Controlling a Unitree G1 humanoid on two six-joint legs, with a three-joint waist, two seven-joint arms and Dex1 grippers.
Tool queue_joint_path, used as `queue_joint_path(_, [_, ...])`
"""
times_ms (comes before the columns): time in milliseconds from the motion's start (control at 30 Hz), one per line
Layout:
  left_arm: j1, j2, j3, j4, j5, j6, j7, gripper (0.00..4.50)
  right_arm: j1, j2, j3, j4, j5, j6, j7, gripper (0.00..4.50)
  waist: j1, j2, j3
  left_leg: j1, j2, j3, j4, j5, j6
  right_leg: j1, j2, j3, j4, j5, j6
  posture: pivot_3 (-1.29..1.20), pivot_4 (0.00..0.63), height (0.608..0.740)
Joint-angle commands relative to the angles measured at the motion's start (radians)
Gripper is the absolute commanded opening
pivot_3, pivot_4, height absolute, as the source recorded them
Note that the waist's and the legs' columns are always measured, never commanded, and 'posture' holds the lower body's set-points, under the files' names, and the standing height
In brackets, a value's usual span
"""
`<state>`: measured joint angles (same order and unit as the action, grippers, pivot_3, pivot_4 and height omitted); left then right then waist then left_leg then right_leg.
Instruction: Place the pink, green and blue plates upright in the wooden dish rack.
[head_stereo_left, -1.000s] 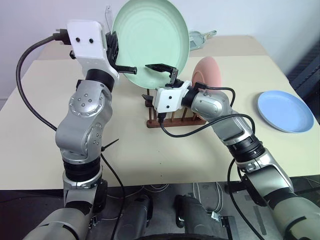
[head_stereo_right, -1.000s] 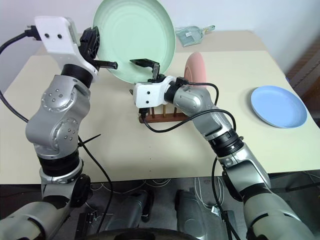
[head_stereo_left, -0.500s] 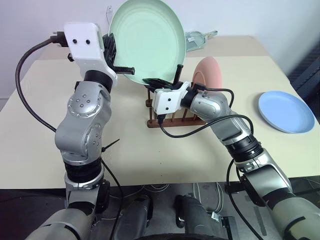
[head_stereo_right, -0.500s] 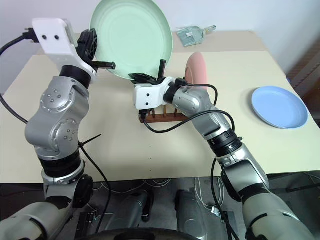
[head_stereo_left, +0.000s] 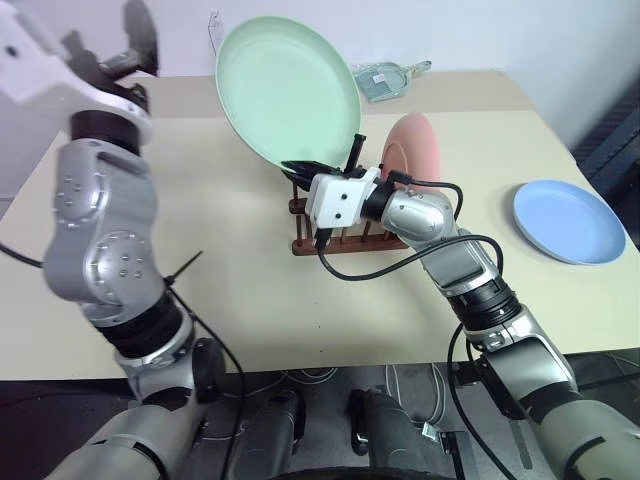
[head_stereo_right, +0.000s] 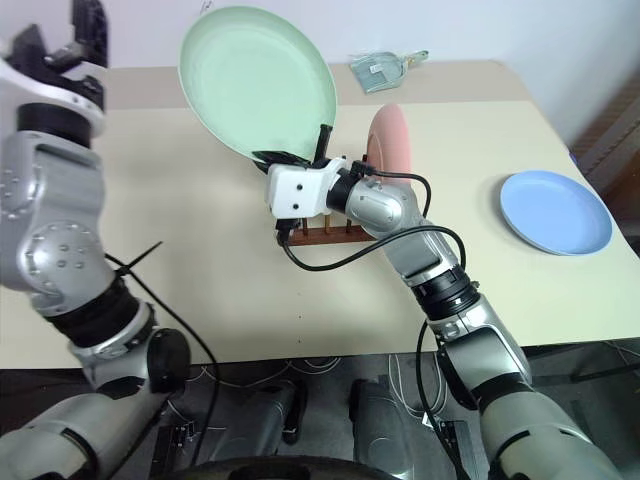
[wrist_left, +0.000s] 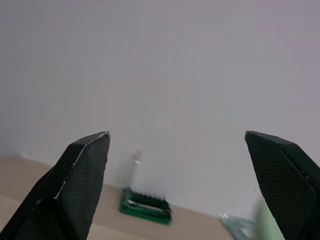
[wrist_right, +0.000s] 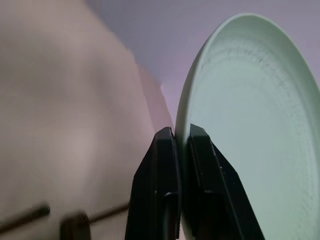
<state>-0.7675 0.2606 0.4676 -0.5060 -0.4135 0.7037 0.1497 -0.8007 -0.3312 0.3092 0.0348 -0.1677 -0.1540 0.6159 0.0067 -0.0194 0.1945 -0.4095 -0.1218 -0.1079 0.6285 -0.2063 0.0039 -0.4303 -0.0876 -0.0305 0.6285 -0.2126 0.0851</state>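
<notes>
Since a second ago we have let go of the green plate (head_stereo_left: 288, 95) with our left gripper (head_stereo_left: 135, 45) and swung that arm up and away to our left; over the same second our right gripper (head_stereo_left: 325, 165) has closed on the plate's lower rim. Before, our left fingers pinched the plate's left edge while the right jaws stood wide beneath it.

Our left jaws now stand spread wide with nothing between them, well apart from the plate. Beyond them, in the left wrist view, we see the wall and a small green-based case (wrist_left: 146, 206) far off on the table (head_stereo_left: 240, 270).

Our right jaws are pressed onto the bottom edge of the green plate, one finger on each face, as the right wrist view shows with the rim wedged between the two fingers (wrist_right: 162, 190). The plate rises above the jaws, tilted, its hollow face turned toward us.

Just behind and below the right jaws sits the wooden dish rack (head_stereo_left: 340, 235). The pink plate (head_stereo_left: 415, 150) stands upright in it, just beside the jaws on our right. The blue plate (head_stereo_left: 570, 220) lies flat on the table, well apart to the right of the right jaws.
</notes>
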Motion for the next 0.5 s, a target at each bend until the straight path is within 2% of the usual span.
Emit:
queue_joint_path(33, [0.043,0.074,0.031,0.019,0.002,-0.036,-0.053,4.48,-0.023,0.027,-0.084,-0.118,0.17,0.094,0.05,0.0,0.0,0.0,0.0,0.0,0.0,0.0,0.0,0.0,0.0,0.0,0.0,0.0,0.0,0.0,0.0,0.0,0.15,0.74])
queue_joint_path(167, [0.139,0.156,0.032,0.04,-0.033,-0.04,-0.168,4.48,-0.018,0.05,-0.147,-0.222,0.364,0.279,0.09,0.0,0.004,0.0,0.0,0.0,0.0,0.0,0.0,-0.003,0.005,0.0,0.0,0.0,0.0,0.0,-0.001,0.0,0.15,0.74])
queue_joint_path(200, [0.228,0.192,0.006,0.023,-0.039,-0.057,-0.26,4.48,-0.008,0.063,-0.196,-0.277,0.497,0.387,0.079,0.0,0.003,0.0,0.0,0.0,0.0,0.0,0.0,-0.003,0.005,0.0,0.0,0.0,0.0,0.0,-0.001,0.0,0.15,0.74])
queue_joint_path(267, [0.352,0.229,-0.022,-0.01,-0.083,-0.063,-0.386,4.48,0.012,0.071,-0.263,-0.359,0.67,0.536,0.059,0.0,-0.001,0.002,0.0,0.0,0.0,0.0,-0.001,-0.003,0.005,0.0,0.0,0.001,0.0,0.0,-0.001,0.0,0.15,0.74])
queue_joint_path(400, [0.541,0.272,-0.073,-0.092,-0.171,-0.074,-0.558,4.48,0.078,0.056,-0.37,-0.46,0.902,0.761,-0.031,0.0,0.006,0.001,0.0,0.0,0.001,-0.001,-0.003,-0.004,0.006,-0.001,-0.001,0.002,-0.001,0.0,-0.003,0.0,0.15,0.74])
queue_joint_path(500, [0.652,0.308,-0.124,-0.128,-0.209,-0.076,-0.667,4.48,0.111,0.064,-0.431,-0.488,1.038,0.864,-0.119,0.0,0.003,0.003,0.0,0.0,0.003,0.0,-0.003,-0.006,0.004,-0.001,-0.001,0.002,-0.001,-0.002,-0.007,0.0,0.15,0.74])
